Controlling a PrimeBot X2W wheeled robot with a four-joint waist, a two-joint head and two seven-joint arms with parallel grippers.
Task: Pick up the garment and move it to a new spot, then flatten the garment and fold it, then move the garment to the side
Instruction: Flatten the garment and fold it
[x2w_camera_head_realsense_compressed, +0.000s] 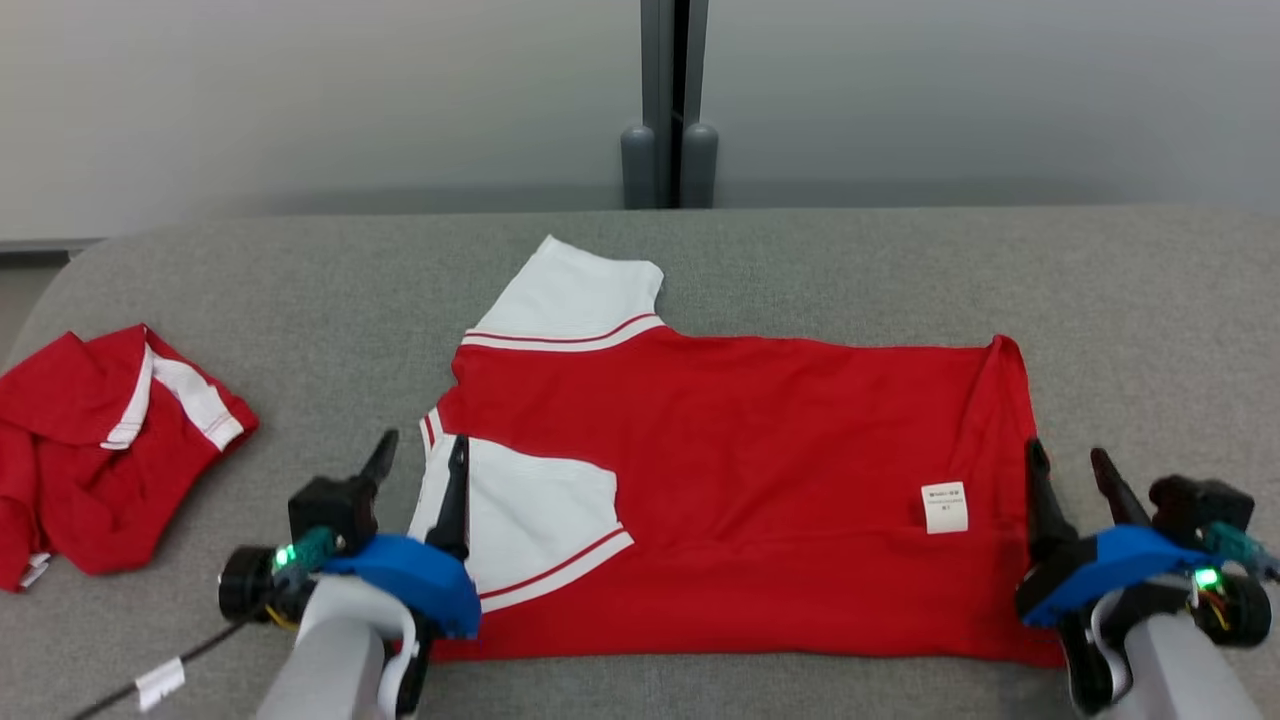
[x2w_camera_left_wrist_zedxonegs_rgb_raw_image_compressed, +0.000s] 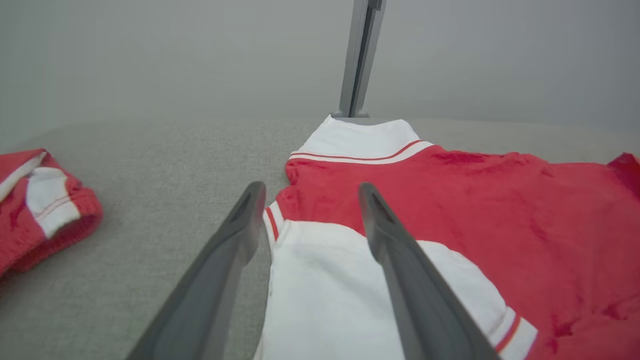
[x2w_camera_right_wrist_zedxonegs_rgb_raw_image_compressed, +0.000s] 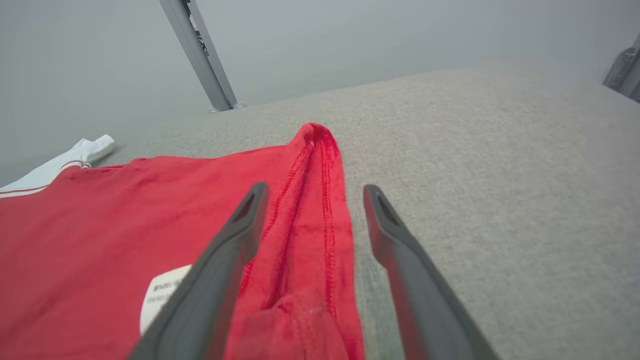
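Both claws sit at the near edge of the grey bench (x2w_camera_head_realsense_compressed: 700, 260), one at each end of the garment (x2w_camera_head_realsense_compressed: 750, 450). Left claw (x2w_camera_head_realsense_compressed: 422, 445) stands wide, holding nothing; in its own wrist view its fingers (x2w_camera_left_wrist_zedxonegs_rgb_raw_image_compressed: 400, 260) straddle the garment's left edge, one over the bench cloth and one over the white near sleeve (x2w_camera_head_realsense_compressed: 530, 520). Right claw (x2w_camera_head_realsense_compressed: 1068, 455) is just as wide and empty, its fingers (x2w_camera_right_wrist_zedxonegs_rgb_raw_image_compressed: 225, 250) set either side of the stitched red hem (x2w_camera_right_wrist_zedxonegs_rgb_raw_image_compressed: 320, 200) at the garment's right end.

The garment lies spread in the middle of the bench, collar end to the left and hem to the right. Its far sleeve (x2w_camera_head_realsense_compressed: 580, 295) points away, the near sleeve is turned in over the red body, and a white care label (x2w_camera_head_realsense_compressed: 944, 507) shows near the hem. A second red garment (x2w_camera_head_realsense_compressed: 100, 440) lies crumpled well apart at the far left.

By the look of it, the moving and flattening are done and a first lengthwise fold may already be in, though I cannot tell for certain whether the near edge is doubled. What seems left is the rest of the folding and then shifting the bundle to the side
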